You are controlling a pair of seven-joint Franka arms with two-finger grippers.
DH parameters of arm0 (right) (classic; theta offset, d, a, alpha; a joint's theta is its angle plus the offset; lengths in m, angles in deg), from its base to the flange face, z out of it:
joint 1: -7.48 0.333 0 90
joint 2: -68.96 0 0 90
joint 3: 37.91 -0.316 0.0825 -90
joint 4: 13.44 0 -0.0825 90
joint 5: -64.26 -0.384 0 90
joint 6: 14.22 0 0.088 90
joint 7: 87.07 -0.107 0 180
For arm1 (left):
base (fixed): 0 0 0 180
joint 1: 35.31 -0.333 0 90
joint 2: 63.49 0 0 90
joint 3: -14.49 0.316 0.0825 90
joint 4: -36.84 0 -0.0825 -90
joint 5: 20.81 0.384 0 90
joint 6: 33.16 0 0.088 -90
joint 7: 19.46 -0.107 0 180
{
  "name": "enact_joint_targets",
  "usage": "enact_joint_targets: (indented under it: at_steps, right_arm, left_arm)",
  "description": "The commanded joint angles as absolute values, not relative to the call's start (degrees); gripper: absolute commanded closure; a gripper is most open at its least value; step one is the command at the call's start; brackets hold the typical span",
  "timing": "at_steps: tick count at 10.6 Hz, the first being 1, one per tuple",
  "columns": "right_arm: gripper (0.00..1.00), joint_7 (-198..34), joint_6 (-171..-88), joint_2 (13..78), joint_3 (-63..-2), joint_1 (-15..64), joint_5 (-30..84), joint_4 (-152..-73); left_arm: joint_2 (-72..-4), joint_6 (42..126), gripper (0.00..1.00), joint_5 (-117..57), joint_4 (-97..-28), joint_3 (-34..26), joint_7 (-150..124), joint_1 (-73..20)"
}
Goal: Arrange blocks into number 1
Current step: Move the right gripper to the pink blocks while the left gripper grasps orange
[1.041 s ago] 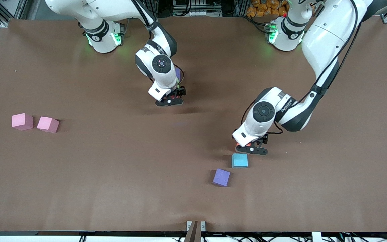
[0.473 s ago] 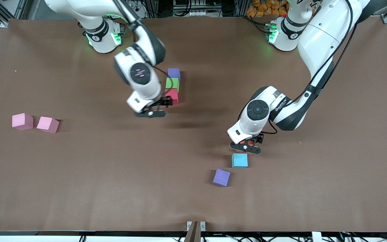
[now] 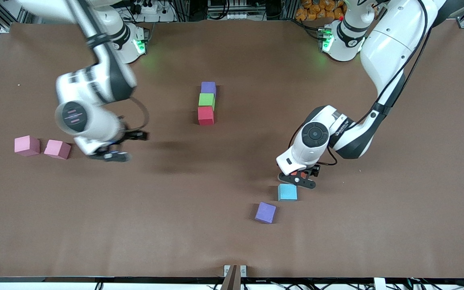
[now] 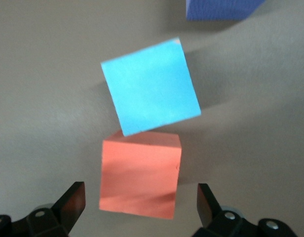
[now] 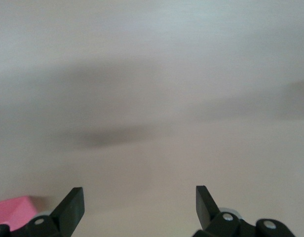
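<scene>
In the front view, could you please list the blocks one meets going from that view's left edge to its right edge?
Pink block → second pink block → the line of purple, green and red blocks → loose purple block → light blue block.

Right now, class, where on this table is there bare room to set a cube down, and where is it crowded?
Bare: the table between the red block and the nearer purple block. Crowded: around the left gripper over the orange block touching the light blue block; the right gripper beside the pink blocks.
</scene>
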State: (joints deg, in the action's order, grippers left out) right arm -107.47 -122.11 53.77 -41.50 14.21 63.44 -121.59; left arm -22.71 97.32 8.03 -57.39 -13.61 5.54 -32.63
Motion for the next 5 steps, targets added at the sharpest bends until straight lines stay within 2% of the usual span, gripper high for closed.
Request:
enact_joint_targets:
  at_steps: [1,5]
  right_arm:
    - [0.0,-107.2,-120.0,54.6,-42.7,6.1,63.8,-122.7]
    - [0.0,-106.1,-119.8,53.8,-42.6,-4.5,64.0,-122.7]
  left_arm:
    - [-22.6,97.3,0.0,8.9,-56.4,-13.7,4.2,-32.5]
    - [-22.3,96.9,0.0,8.9,-56.7,-13.8,-3.2,-31.9]
